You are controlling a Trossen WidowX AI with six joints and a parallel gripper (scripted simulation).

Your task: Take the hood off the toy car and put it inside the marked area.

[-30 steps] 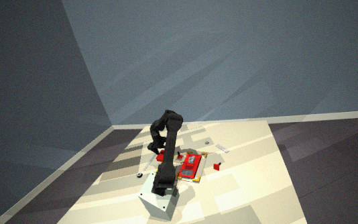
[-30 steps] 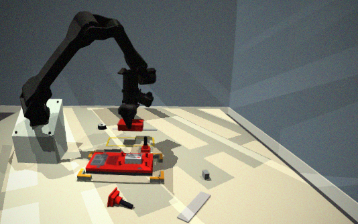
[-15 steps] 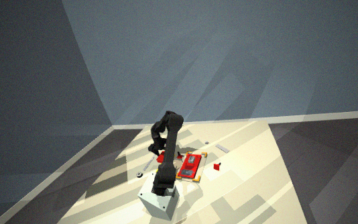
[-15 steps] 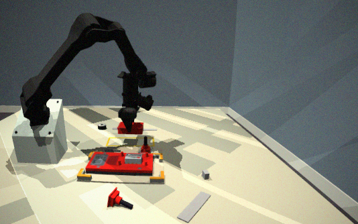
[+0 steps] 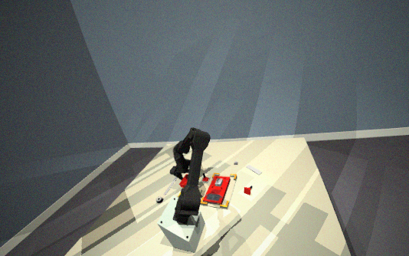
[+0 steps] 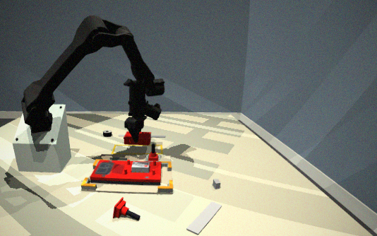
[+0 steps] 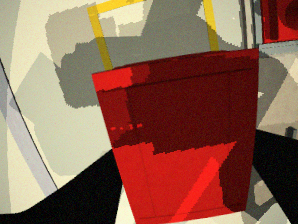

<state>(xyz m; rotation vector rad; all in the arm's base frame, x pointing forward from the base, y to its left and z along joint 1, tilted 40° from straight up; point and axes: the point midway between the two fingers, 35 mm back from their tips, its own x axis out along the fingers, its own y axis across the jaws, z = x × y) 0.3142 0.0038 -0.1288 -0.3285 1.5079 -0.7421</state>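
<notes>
Hood held between the fingers, beside the toy car.
Nearest in the exterior view, a red-and-black peg [image 5: 247,190] [image 6: 121,209] and a pale strip [image 5: 253,169] [image 6: 205,217] lie on the table [image 5: 283,161] [image 6: 268,208]; orange corners [image 5: 224,204] [image 6: 89,185] frame the car [image 5: 214,197] [image 6: 120,173], a grey block [image 5: 218,182] [image 6: 140,167] inside it. Farther, the gripper [image 5: 179,177] [image 6: 136,140] [image 7: 181,144] has its fingers closed on the red hood [image 5: 184,181] [image 6: 144,138] [image 7: 185,115]. The wrist view shows the hood's broad face and part of the yellow outline [image 6: 114,149] [image 7: 101,47], largely hidden from above. Blue-grey walls [image 5: 245,77] [image 6: 198,53] stand behind.
</notes>
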